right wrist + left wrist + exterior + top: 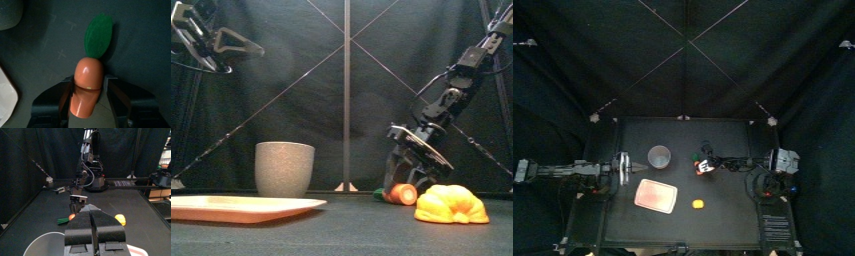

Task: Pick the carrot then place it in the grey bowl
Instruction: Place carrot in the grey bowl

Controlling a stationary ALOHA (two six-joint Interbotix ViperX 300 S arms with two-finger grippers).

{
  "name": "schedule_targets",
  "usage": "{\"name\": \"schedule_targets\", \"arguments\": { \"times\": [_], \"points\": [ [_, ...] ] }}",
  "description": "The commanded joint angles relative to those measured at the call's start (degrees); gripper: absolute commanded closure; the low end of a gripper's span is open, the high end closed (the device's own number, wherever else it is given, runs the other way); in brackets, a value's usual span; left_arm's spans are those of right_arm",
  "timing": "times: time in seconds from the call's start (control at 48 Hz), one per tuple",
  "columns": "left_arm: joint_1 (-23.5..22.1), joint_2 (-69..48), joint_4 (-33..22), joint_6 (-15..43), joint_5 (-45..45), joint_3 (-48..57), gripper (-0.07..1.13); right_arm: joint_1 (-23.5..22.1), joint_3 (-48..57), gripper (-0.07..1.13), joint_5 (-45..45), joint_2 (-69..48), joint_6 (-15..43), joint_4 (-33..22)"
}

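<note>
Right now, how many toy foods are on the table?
2: the carrot in the right gripper's jaws mid-table; a yellow toy nearer the front, right of the pink tray. None looks hidden.

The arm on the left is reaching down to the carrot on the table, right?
Not the left one. The arm from the right is reaching down to the carrot on the table, with the right gripper at it, as the front view shows. The left gripper hangs high up.
</note>
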Motion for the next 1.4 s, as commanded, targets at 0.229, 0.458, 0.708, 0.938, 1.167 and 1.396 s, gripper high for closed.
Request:
{"name": "schedule_targets", "arguments": {
  "times": [0.229,0.458,0.708,0.938,1.167,1.396],
  "points": [
    [-0.1,0.2,0.1,0.0,-0.3,-1.1,1.09,0.7,-3.3,0.75,0.8,-1.1,-0.1,-1.7],
    [-0.1,0.1,0.1,0.0,-0.3,-1.1,1.09,0.4,-10.5,0.75,5.0,-5.8,0.2,-7.2],
    [-0.1,0.1,0.3,0.0,-0.3,-1.3,1.09,0.7,-23.2,0.75,9.6,-5.9,0.0,-11.4],
    [-0.1,-0.1,0.8,0.0,-0.3,-1.4,1.09,1.1,-36.5,0.75,11.4,0.1,-0.4,-15.6],
    [-0.1,-0.2,0.8,0.0,-0.3,-1.4,1.09,1.8,-48.0,0.75,13.1,9.6,-1.2,-21.2],
    [-0.1,-0.3,0.8,0.0,-0.3,-1.4,1.09,4.0,-54.5,0.61,15.4,14.8,-1.2,-26.9]
  ]
}}
